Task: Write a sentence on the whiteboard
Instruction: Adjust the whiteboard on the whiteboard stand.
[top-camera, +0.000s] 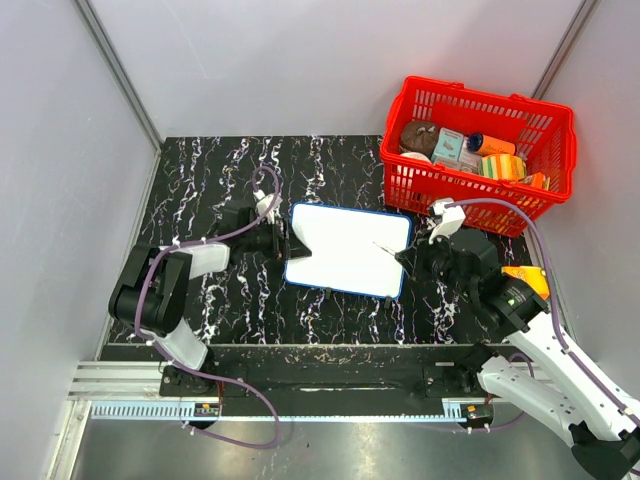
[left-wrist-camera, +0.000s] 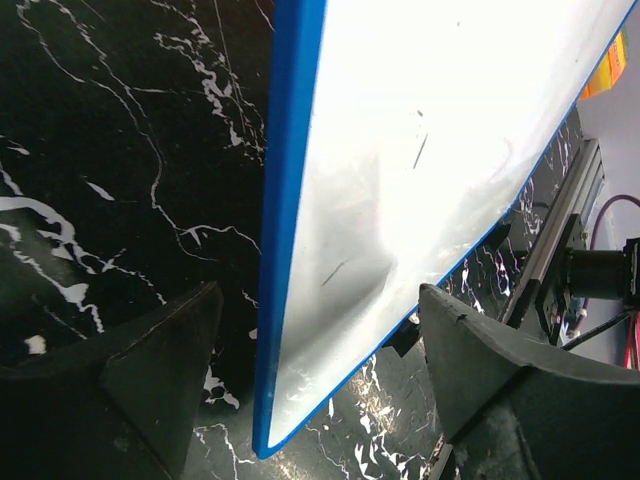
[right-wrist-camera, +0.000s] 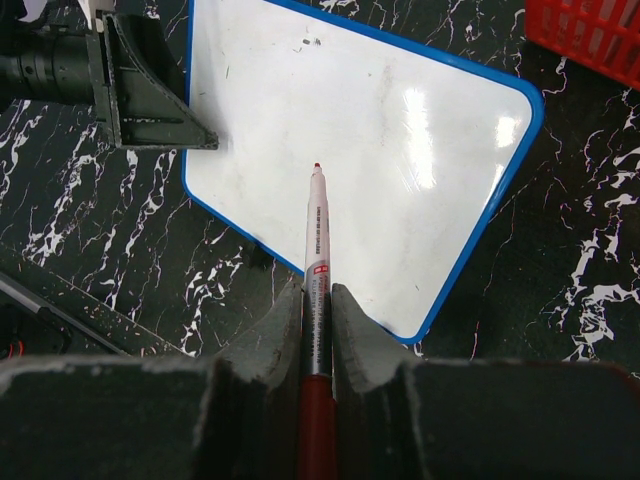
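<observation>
A: Where does the whiteboard (top-camera: 348, 250) lie?

B: Flat in the middle of the black marbled table (top-camera: 220, 170), near and left of the red basket (top-camera: 452, 186). Its face is bare apart from a few faint specks, and no sentence is on it yet.

A: And the claws?

B: The left gripper (top-camera: 283, 240) straddles the board's left edge, with a finger on each side of the blue frame. The left wrist view shows a gap on both sides, so the jaws stand apart and clamp nothing. The right gripper (right-wrist-camera: 317, 300) is closed tight on a red marker (right-wrist-camera: 317, 230). The marker is uncapped, and its tip reaches out over the white surface. The tip does not touch it.

A: What could spoil it from here?

B: Most likely the board slides. If the left jaws do not pinch the frame before the first stroke, pen pressure could push the board across the smooth table and skew the letters. The marker also juts far out past the fingers, so a hard press might make it pivot in the grip. A light press might leave no ink. The left finger also overhangs the left margin, so a line begun too far left could run into it.
</observation>
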